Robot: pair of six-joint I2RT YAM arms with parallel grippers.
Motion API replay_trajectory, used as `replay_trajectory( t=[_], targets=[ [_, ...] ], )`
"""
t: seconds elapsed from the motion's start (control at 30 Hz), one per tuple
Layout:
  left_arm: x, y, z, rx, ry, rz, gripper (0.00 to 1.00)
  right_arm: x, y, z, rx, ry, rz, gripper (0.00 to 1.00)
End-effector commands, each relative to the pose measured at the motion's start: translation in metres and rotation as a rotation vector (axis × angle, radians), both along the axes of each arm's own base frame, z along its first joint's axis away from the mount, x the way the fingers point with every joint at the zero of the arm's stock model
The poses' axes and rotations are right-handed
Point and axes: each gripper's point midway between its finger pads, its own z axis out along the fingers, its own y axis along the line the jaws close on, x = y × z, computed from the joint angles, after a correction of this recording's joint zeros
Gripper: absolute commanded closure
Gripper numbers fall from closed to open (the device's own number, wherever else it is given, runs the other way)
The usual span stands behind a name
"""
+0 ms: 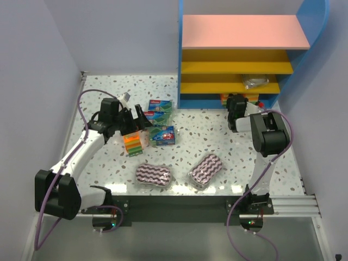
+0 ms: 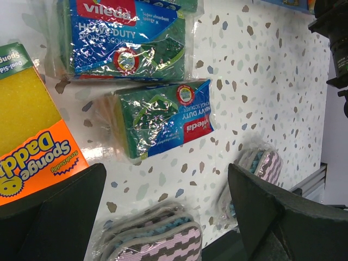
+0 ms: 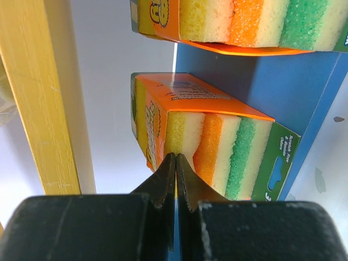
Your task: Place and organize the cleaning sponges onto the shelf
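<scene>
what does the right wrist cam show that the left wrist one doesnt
Right wrist only: the shut right gripper at the lower sponge-block pack, the upper sponge-block pack, the shelf's yellow board. Left wrist only: two Vileda scourer packs, two wavy-striped pads, the open left gripper. Both: orange-sleeved sponge blocks, though the left's Sponge Daddy pack lies on the table.

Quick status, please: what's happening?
Left pincer open, empty, over loose packs. Right pincer shut, at sponge pack in shelf. Nothing blocking.
</scene>
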Motion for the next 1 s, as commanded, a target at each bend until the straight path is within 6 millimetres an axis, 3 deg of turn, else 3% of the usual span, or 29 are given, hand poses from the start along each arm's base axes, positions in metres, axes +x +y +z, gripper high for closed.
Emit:
replay_trajectory(
  t=[0.0,0.23,0.3,0.37,0.5,0.7,0.97],
  targets=[
    [0.013,-0.005,0.019,-0.025,-0.062,0.009,0.0,0.0,-0.016,-0.006,-0.021,0.033,-0.071,1.0],
    [0.011,-0.004,0.023,-0.026,-0.071,0.01,0.0,-0.004,-0.015,0.003,-0.009,0.008,-0.067,0.98],
    [0.01,-0.004,0.025,-0.028,-0.073,0.011,0.0,-0.011,-0.014,0.003,-0.007,-0.002,-0.06,0.87],
    [0.008,-0.003,0.026,-0.027,-0.075,0.01,0.0,-0.021,-0.015,0.006,-0.005,-0.007,-0.06,0.82],
    [0.005,-0.004,0.031,-0.036,-0.086,0.003,0.0,-0.031,-0.013,0.017,-0.008,-0.047,-0.04,0.58],
    [0.0,-0.001,0.038,-0.027,-0.11,0.001,0.0,-0.046,-0.009,0.031,-0.003,-0.116,0.002,0.36],
    [-0.014,0.002,0.04,-0.01,-0.109,-0.018,0.0,-0.041,-0.009,0.035,-0.004,-0.119,0.028,0.39]
  ],
)
